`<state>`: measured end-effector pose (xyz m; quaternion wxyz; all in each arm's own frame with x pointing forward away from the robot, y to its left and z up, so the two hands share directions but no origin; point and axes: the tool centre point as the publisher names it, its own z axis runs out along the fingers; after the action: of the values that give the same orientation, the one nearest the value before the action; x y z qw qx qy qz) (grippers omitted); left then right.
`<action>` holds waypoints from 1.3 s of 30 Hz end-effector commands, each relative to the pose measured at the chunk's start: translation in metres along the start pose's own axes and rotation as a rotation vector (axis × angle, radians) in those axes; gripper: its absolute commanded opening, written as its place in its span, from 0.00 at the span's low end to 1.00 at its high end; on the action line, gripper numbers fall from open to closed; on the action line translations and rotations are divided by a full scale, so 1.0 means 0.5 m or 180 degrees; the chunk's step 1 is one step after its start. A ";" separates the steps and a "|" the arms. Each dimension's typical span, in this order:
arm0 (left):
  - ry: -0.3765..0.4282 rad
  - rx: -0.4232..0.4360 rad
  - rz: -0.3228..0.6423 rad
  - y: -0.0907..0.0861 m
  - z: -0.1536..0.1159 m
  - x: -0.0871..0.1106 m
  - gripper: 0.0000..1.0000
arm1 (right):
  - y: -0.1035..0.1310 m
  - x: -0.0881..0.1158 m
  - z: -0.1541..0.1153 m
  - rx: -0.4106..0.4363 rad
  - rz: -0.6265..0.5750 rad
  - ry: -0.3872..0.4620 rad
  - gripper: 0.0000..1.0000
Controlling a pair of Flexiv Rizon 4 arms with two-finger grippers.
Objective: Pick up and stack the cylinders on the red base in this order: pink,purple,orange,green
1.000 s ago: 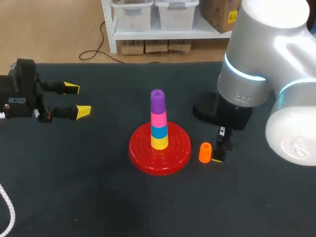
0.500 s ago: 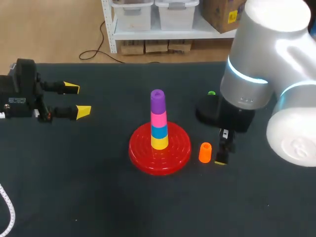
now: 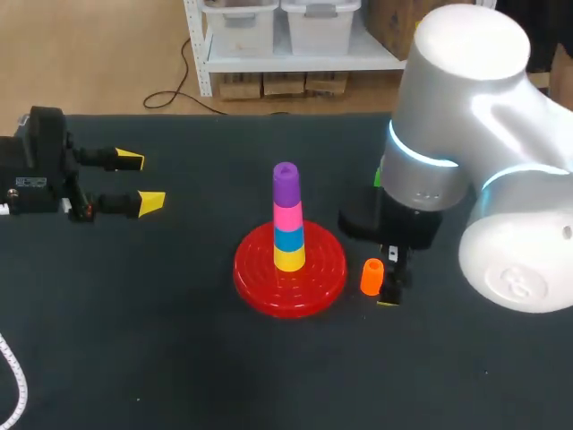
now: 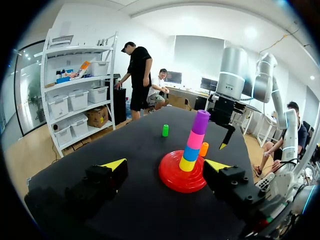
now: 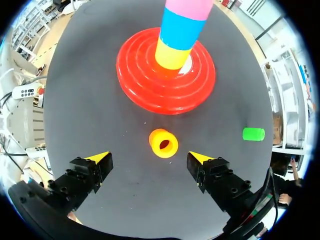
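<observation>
While the black worktop [image 3: 179, 349] carries the red base [image 3: 255, 279] with its stack [image 3: 287, 219] of yellow, blue, pink and purple cylinders, the right pincer [image 5: 150, 158] hangs wide open and empty over the upright orange cylinder [image 5: 163, 143] just beside the base; the left pincer [image 3: 141, 180], open and empty, sits well apart; a skewed closing could tip the orange cylinder against the base; the green cylinder [image 5: 253, 134] lies farther off.

white right arm [image 3: 474, 116] with cyan ring, black yellow-tipped pincer [image 5: 149, 157].
</observation>
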<state>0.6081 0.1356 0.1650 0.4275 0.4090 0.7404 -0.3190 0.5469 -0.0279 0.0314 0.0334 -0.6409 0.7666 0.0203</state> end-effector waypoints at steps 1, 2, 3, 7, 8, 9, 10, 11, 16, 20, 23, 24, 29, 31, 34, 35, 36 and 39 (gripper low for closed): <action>-0.0028 -0.0012 0.0010 0.000 0.002 0.004 1.00 | -0.009 -0.011 -0.002 -0.0010 -0.0002 0.0044 1.00; -0.0028 -0.0012 0.0010 0.000 0.002 0.004 1.00 | -0.010 -0.012 -0.002 0.0002 -0.0001 0.0053 1.00; -0.0028 -0.0012 0.0010 0.000 0.002 0.004 1.00 | -0.011 -0.012 -0.001 0.0010 0.0001 0.0077 1.00; -0.0028 -0.0012 0.0010 0.000 0.002 0.004 1.00 | -0.016 -0.014 0.001 -0.0031 0.0067 0.0083 1.00; -0.0028 -0.0012 0.0010 0.000 0.002 0.004 1.00 | -0.017 -0.014 0.002 -0.0049 0.0077 0.0094 1.00; -0.0028 -0.0012 0.0010 0.000 0.002 0.004 1.00 | -0.018 -0.014 0.003 -0.0052 0.0079 0.0099 1.00; -0.0028 -0.0012 0.0010 0.000 0.002 0.004 1.00 | -0.018 -0.015 0.004 -0.0065 0.0078 0.0104 1.00; -0.0028 -0.0012 0.0010 0.000 0.002 0.004 1.00 | -0.019 -0.017 0.005 -0.0074 0.0081 0.0106 1.00; -0.0028 -0.0012 0.0010 0.000 0.002 0.004 1.00 | -0.025 -0.026 0.004 -0.0102 0.0113 0.0085 1.00; -0.0028 -0.0012 0.0010 0.000 0.002 0.004 1.00 | -0.030 -0.035 0.003 -0.0104 0.0115 0.0073 0.86; -0.0028 -0.0012 0.0010 0.000 0.002 0.004 1.00 | -0.031 -0.039 0.003 -0.0106 0.0105 0.0076 0.65; -0.0028 -0.0012 0.0010 0.000 0.002 0.004 1.00 | -0.031 -0.040 0.004 -0.0108 0.0103 0.0074 0.61; -0.0028 -0.0012 0.0010 0.000 0.002 0.004 1.00 | -0.030 -0.040 0.005 -0.0111 0.0096 0.0082 0.49; -0.0028 -0.0012 0.0010 0.000 0.002 0.004 1.00 | -0.030 -0.040 0.006 -0.0114 0.0096 0.0086 0.48; -0.0028 -0.0012 0.0010 0.000 0.002 0.004 1.00 | -0.030 -0.039 0.006 -0.0113 0.0096 0.0087 0.47; -0.0028 -0.0012 0.0010 0.000 0.002 0.004 1.00 | -0.030 -0.038 0.006 -0.0111 0.0097 0.0085 0.47; -0.0028 -0.0012 0.0010 0.000 0.002 0.004 1.00 | -0.030 -0.037 0.006 -0.0110 0.0099 0.0084 0.47; -0.0028 -0.0012 0.0010 0.000 0.002 0.004 1.00 | -0.029 -0.035 0.006 -0.0106 0.0104 0.0087 0.46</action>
<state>0.6081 0.1356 0.1650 0.4275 0.4090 0.7404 -0.3190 0.5654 -0.0117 0.0296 0.0103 -0.6294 0.7767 0.0247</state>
